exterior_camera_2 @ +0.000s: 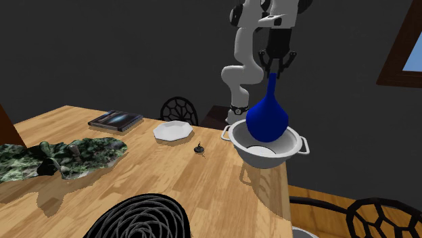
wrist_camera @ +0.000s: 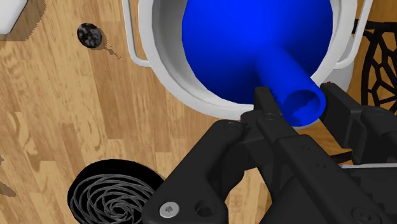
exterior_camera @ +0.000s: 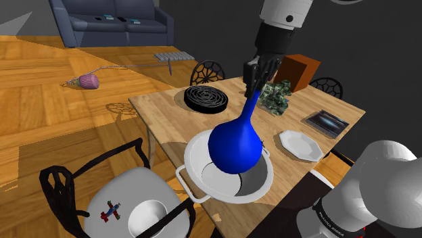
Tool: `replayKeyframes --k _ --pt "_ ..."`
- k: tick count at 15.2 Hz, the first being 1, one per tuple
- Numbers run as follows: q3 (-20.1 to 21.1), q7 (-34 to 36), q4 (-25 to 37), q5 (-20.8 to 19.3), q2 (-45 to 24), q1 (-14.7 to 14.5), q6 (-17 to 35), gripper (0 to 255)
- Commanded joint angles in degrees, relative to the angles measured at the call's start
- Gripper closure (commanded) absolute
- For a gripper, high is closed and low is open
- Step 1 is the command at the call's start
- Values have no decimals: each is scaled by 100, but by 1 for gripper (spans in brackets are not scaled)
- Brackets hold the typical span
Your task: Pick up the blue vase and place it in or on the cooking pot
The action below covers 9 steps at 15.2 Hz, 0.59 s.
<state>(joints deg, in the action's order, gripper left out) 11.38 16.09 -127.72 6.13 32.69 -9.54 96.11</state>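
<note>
The blue vase [exterior_camera: 233, 145] has a round belly and a long narrow neck. Its belly hangs low inside the rim of the white two-handled cooking pot [exterior_camera: 191, 157] at the table's near edge, with the neck leaning up toward the arm. My black gripper [exterior_camera: 258, 84] is shut on the top of the neck. In the second exterior view the vase [exterior_camera_2: 268, 118] sits within the pot [exterior_camera_2: 294, 143] under the gripper [exterior_camera_2: 273, 67]. In the wrist view the fingers clasp the vase's neck [wrist_camera: 280, 67] just below its open mouth, gripper [wrist_camera: 299, 105], above the pot [wrist_camera: 165, 70]. I cannot tell whether the vase touches the pot's bottom.
On the wooden table [exterior_camera: 169, 115] lie a black coiled round mat [exterior_camera: 206, 97], a green mottled object [exterior_camera: 276, 96], a brown box [exterior_camera: 297, 69], a dark book [exterior_camera: 325, 122] and a white plate [exterior_camera: 299, 144]. A small dark knob [exterior_camera_2: 199, 149] lies near the pot. A chair [exterior_camera: 128, 203] stands in front.
</note>
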Motion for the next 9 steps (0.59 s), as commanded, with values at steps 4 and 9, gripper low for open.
replayKeyframes --k 4,9 --pt "0 0 -2 1 5 0 8 255" --pt "0 0 -7 2 9 -1 9 0"
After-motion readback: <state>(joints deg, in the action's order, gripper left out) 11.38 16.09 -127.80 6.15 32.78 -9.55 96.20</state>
